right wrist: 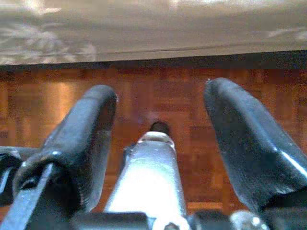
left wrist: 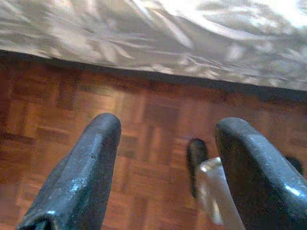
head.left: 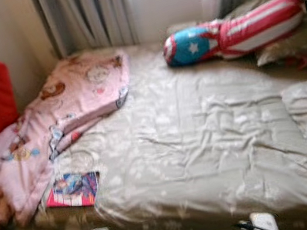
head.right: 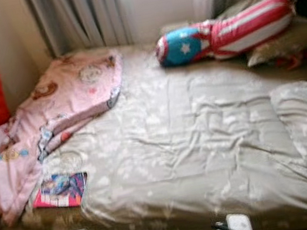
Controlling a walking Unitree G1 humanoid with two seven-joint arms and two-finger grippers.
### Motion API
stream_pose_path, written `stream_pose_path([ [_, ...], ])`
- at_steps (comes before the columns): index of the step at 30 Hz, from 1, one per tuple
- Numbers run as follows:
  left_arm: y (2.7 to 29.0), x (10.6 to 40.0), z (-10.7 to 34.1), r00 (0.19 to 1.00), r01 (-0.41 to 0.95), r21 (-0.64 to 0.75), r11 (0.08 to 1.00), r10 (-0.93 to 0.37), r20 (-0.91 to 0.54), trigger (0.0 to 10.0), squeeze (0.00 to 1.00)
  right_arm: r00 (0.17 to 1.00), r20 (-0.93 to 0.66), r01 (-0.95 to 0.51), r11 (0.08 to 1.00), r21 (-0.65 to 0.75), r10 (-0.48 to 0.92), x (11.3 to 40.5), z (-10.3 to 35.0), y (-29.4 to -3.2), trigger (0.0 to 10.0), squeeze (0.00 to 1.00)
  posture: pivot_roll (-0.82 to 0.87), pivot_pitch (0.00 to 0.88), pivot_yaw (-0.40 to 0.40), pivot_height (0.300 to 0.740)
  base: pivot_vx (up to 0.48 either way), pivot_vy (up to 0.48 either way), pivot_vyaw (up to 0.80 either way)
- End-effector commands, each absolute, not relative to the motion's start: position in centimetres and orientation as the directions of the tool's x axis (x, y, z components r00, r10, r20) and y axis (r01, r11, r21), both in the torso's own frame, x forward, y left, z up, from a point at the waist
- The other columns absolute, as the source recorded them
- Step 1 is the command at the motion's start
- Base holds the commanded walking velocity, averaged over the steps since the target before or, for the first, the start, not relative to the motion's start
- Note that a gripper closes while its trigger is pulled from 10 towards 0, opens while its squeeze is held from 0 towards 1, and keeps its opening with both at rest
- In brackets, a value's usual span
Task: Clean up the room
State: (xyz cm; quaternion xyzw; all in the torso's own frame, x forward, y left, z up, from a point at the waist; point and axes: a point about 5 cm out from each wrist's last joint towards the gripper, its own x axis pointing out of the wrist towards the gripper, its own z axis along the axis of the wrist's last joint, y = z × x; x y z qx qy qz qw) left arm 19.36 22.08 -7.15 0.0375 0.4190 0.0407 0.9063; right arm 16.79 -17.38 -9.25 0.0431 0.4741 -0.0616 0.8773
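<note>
Robot stood at the bed (head.left: 209, 159) foot edge, both arms low. Left gripper (left wrist: 165, 167) & right gripper (right wrist: 160, 143) were spread wide w/ nothing between the fingers, hanging over the parquet floor (left wrist: 57, 124) just beside the bed edge. Pink blanket (head.left: 63, 107) lay bunched along the left edge, spilling toward the near-left corner; a book (head.left: 73, 190) sat at that corner, uncovered beside it. Risk, in my judgement: tugging the blanket could sweep the book off the edge; slick cover may slip from a thin pinch

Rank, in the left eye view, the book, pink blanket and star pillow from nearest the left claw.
1. Book, at the bed's near-left corner, just above the left claw.
2. Pink blanket, along the bed's left side.
3. Star pillow, far right by the curtains.
</note>
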Motion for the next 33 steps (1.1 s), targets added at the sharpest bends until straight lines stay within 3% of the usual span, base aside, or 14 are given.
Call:
stream_pose_path([
  [1,21.40,19.32,-7.33,0.639,-0.028,0.092,0.995,0.088,-0.764,10.0,0.00,0.527,-0.845,0.163,0.987,-0.006,-0.092,16.22,-9.41,-18.28,10.0,0.00,0.00,0.000,0.010,0.740,0.000,0.398,0.00],
  [33,21.34,19.46,-7.28,0.641,-0.029,0.091,0.995,0.089,-0.762,10.0,0.00,0.528,-0.844,0.155,0.988,-0.008,-0.090,16.33,-9.37,-18.29,10.0,0.00,0.00,0.000,0.006,0.740,0.000,0.395,0.00],
])
